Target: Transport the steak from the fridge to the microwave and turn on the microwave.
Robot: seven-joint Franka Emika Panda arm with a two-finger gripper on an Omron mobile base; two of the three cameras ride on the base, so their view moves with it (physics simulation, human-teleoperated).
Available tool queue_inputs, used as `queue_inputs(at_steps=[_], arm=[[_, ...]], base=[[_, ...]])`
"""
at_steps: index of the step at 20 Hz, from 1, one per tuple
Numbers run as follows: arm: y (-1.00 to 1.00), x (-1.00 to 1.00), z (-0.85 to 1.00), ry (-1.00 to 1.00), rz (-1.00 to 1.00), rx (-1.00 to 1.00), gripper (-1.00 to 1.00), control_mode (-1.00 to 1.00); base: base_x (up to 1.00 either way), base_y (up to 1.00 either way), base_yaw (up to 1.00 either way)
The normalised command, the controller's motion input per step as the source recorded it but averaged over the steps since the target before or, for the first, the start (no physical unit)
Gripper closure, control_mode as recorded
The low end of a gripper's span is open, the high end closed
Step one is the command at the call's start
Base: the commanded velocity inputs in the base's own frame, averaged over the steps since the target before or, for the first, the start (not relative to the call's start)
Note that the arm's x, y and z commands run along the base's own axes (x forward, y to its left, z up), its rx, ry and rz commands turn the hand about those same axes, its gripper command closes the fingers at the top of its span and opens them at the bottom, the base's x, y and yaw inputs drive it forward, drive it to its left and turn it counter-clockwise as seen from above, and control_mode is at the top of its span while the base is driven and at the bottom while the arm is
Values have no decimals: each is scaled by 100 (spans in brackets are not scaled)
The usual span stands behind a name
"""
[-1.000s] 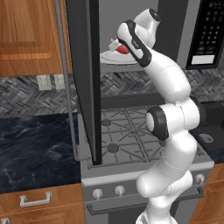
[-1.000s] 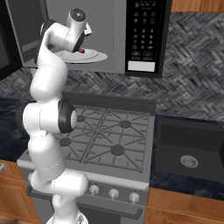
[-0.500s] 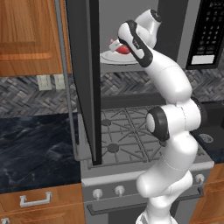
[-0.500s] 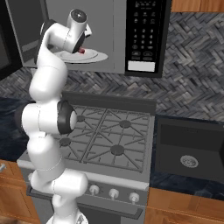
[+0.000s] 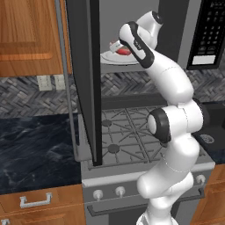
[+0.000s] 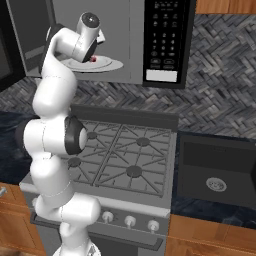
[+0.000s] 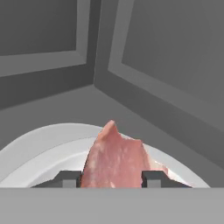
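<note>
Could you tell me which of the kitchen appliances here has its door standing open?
The microwave above the stove; its dark door swings out leftward, exposing the grey cavity.

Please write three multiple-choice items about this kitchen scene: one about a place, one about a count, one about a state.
1. Where is the flat red-pink steak?
A. on the white round plate inside the dark grey microwave
B. on the stove
C. in the sink

2. How many round knobs show on the stove front in the right base view?
A. one
B. three
C. six

3. The microwave door is:
A. closed
B. open
C. missing

Answers: 1 A, the steak lies over the plate in the grey cavity. 2 B, three knobs in a row. 3 B, it swings out leftward.
</note>
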Motion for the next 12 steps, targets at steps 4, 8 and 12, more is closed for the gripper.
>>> queue_inputs(at_steps=[4,8,12], arm=[[0,-2,0,0,0,0,-100,-100],[0,-1,0,0,0,0,-100,-100],[0,0,3,0,0,0,-100,-100]], base=[[0,0,0],[0,0,0],[0,0,0]])
